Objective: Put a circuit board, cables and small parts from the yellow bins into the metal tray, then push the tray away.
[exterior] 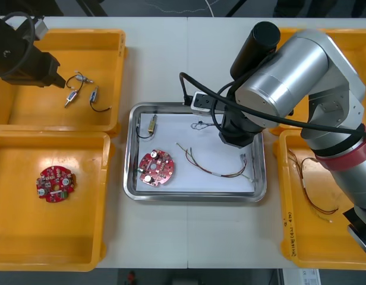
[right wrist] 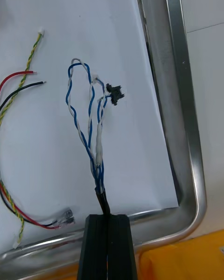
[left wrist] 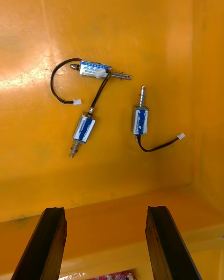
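On the near side of the metal tray (exterior: 195, 196), a round red circuit board (exterior: 156, 167) lies on the white liner, close to the tray's near-left corner. A spare board (exterior: 55, 183) sits in the yellow bin (exterior: 106, 202) to the tray's left. Across the tray's middle runs a red and yellow cable (exterior: 215, 174), and in its far-left corner rests a small metal part (exterior: 152, 123) with a black lead.

Over the tray's far half, my right gripper (right wrist: 108, 217) has its black fingers pinched together on the dark end of a twisted blue and white cable (right wrist: 95, 144). The cable's loops fan out over the liner just inside the tray's rim; whether they rest on it I cannot tell.

Farther off, beyond the tray's far-left corner, my left gripper (left wrist: 105, 209) hangs with fingers spread wide and nothing between them. Below it, three small metal parts (left wrist: 85, 127) lie in the far bin (exterior: 114, 71).

The step in hand, as I judge it, is setting this cable down inside the tray. My next move calls for parting the right fingers and lifting straight up, so the cable does not trail out over the rim. With a board, a part and two cables aboard, the push looks close, and my arm must clear the tray first.
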